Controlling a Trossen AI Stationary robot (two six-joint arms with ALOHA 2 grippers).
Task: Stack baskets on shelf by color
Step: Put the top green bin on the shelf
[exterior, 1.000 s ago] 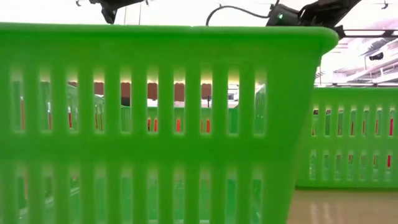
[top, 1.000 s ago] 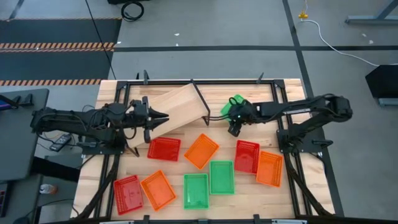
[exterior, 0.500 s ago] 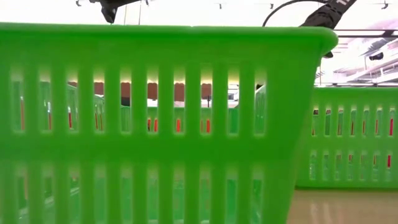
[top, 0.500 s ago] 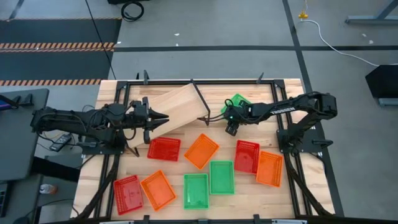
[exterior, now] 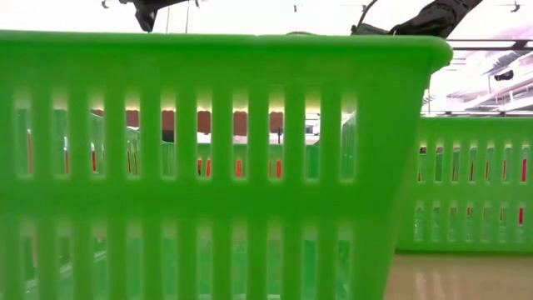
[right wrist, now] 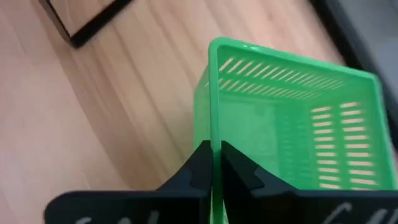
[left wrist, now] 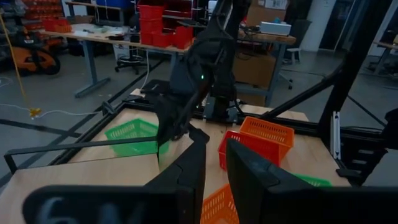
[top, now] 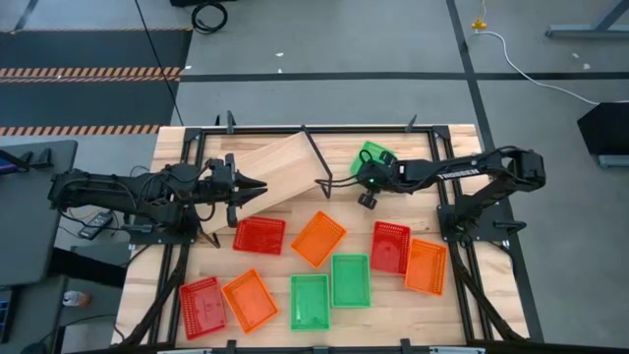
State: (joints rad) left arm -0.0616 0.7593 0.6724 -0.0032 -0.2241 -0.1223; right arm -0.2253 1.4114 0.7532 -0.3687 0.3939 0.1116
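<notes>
The shelf [top: 280,167], a pale plank on black legs, stands askew at the table's far left. My left gripper [top: 261,184] hovers over its near long edge, its fingers [left wrist: 249,174] a narrow gap apart, with an orange basket showing through the gap. A green basket [top: 373,155] sits right of the shelf, and my right gripper [top: 369,177] is shut on its near side. Red, orange and green baskets lie spread over the table's near half. The low view is filled by one green basket [exterior: 208,167]. My left gripper is close over the plank; whether it touches it I cannot tell. My right gripper pinches the top rim of one of the green basket's walls [right wrist: 212,124], one finger inside the basket and one outside. The fingers slant down from the table's right side, in line with that wall. The basket stays upright, open side up.
On the near half lie red baskets [top: 259,235] [top: 390,246] [top: 201,307], orange baskets [top: 317,238] [top: 425,266] [top: 249,299] and green baskets [top: 350,280] [top: 310,301]. A black metal frame [top: 305,129] borders the table. Bare wood shows between shelf and baskets.
My right arm has reached a little toward the table's far side, its gripper staying at the green basket's near side. The shelf has kept its place.
</notes>
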